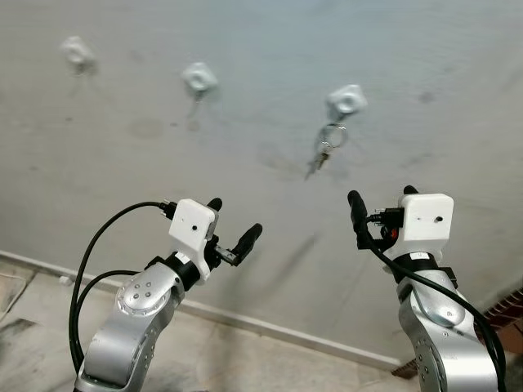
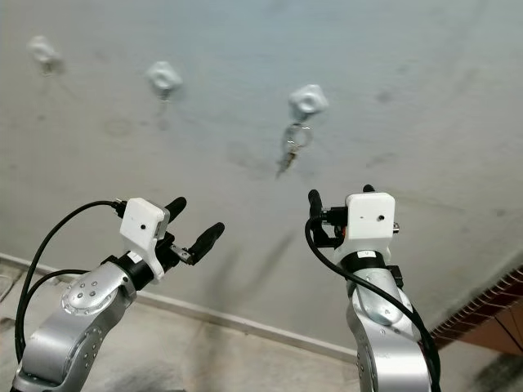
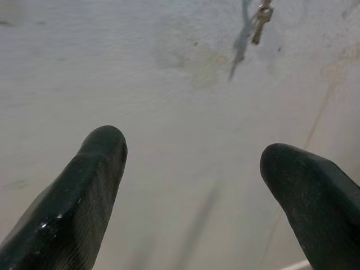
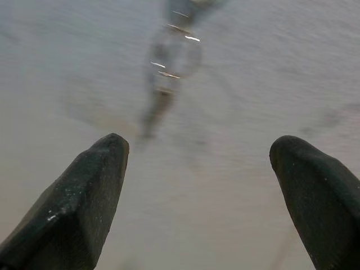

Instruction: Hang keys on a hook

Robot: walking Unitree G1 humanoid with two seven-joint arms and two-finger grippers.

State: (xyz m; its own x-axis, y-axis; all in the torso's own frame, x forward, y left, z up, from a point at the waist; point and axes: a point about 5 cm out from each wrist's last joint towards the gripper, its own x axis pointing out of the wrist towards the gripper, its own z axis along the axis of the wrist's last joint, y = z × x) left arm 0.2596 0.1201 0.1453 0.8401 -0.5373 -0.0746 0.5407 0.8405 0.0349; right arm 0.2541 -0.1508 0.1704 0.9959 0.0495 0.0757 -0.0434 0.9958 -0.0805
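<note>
The keys (image 1: 325, 152) hang by their ring from the rightmost hook (image 1: 346, 101) of three white hooks on the grey wall, the bunch dangling just below the hook and tilted slightly toward the robot's left. Nothing touches them. In the right wrist view the ring shows blurred above the gap between the black fingers (image 4: 76, 208).

The right gripper (image 1: 380, 204) is raised below and a little to the right of the keys, apart from them, its fingers spread wide and holding nothing. The left gripper (image 1: 233, 224) is also lifted toward the wall, lower and well to the left of the keys, its fingers likewise spread and empty.

The middle hook (image 1: 199, 78) and the left hook (image 1: 77, 51) carry nothing that can be made out. A pale skirting board (image 1: 270, 327) runs along the foot of the wall.

Judging from this, the hanging itself looks finished: the keys sit on a hook and both grippers are free. What remains is probably only to draw the arms away from the wall.
</note>
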